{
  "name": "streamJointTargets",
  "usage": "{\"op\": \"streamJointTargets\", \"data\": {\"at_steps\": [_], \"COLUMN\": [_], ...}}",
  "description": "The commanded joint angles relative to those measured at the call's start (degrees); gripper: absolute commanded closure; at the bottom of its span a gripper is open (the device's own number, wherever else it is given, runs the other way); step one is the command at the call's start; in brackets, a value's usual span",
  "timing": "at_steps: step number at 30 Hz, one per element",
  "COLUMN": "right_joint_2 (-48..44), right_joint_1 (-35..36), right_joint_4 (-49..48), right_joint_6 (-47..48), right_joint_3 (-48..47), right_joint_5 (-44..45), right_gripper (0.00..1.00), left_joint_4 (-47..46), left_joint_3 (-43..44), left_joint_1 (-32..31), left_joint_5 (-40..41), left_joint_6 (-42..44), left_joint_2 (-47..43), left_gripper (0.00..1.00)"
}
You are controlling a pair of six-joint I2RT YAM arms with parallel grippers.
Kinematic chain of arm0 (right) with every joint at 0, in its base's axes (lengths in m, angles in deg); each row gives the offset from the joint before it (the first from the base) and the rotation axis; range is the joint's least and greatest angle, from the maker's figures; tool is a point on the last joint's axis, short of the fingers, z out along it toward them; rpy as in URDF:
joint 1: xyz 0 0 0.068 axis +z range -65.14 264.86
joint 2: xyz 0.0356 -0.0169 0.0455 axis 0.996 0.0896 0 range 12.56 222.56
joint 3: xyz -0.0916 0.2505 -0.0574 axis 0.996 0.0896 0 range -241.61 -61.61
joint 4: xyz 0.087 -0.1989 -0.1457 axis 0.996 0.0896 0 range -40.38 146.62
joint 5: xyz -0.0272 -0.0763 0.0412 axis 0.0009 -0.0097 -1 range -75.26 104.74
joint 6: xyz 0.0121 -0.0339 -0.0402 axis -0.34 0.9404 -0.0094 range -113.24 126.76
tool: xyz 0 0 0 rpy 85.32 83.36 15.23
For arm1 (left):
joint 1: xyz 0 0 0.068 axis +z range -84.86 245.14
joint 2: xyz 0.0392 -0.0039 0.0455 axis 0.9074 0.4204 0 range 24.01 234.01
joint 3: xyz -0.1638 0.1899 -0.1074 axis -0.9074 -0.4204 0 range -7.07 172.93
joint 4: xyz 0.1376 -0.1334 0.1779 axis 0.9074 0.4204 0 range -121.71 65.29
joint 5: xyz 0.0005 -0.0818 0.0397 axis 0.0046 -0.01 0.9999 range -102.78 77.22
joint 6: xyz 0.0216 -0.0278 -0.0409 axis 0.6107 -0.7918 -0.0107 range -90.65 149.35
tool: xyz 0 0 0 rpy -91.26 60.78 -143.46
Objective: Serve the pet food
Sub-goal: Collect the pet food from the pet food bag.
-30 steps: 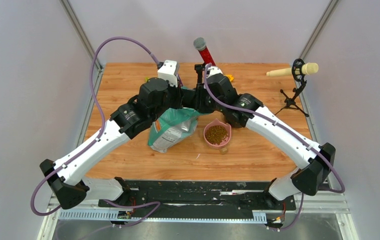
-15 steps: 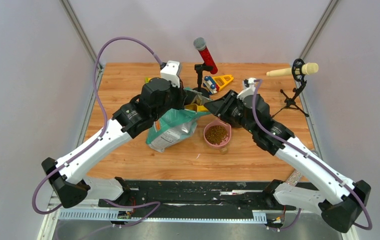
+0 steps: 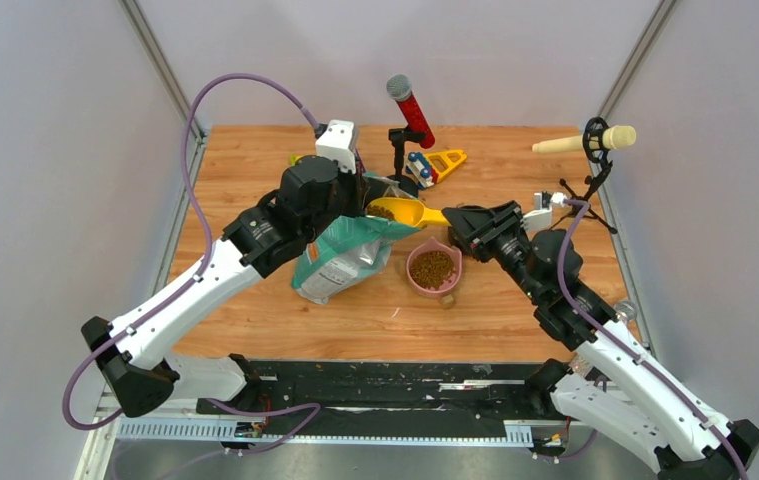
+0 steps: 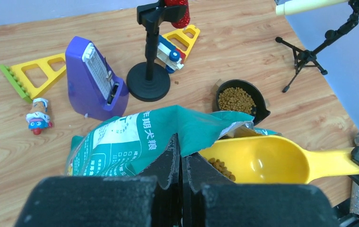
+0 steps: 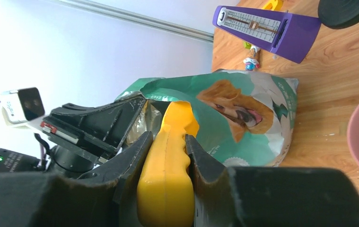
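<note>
Brown pet food (image 4: pixel 221 166) is lying in the yellow scoop (image 4: pixel 262 161), in front of the left gripper (image 4: pixel 181 149), whose jaws are pressing together on the teal bag (image 4: pixel 135 142) rim. The right gripper (image 5: pixel 167 142) is clamping the scoop handle. More pellets are filling the pink bowl (image 3: pixel 413 272) near the table (image 3: pixel 255 160) middle. The left wrist view is showing the scoop's pellets; the right wrist view is showing only the handle side.

The pet food (image 3: pixel 434 268) is small dry brown kibble: a loose heap in the pink bowl (image 3: pixel 411 272), plus a few pellets in the yellow scoop (image 4: pixel 267 158) at the teal bag (image 3: pixel 340 262) mouth.
</note>
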Motion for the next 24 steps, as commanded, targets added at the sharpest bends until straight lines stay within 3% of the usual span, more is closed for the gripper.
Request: {"op": "streamJointTargets", "data": {"at_steps": [1,20,24], "right_joint_2": [-2.6,-10.0,-9.5], "right_joint_1": [-2.3,-4.4,-4.4], "right_joint_4": [-7.9,-18.5,-15.2], "right_joint_6": [-7.0,-18.8,-15.6], "right_joint_3": [2.4,13.3,11.1], "right_joint_5": [1.0,1.7,3.3], "right_gripper": [1.0,1.0,1.0], "left_joint_4": [-4.4,-4.3,-4.2], "left_joint_3": [1.4,-0.2,-0.2], "left_joint_1": [0.4,0.4,0.4], "left_joint_5": [3.6,4.0,3.7], "left_joint_6": [0.3,-0.3,-0.3], "left_joint_2": [-2.9,-5.1,-5.3], "left_gripper": [1.0,1.0,1.0]}}
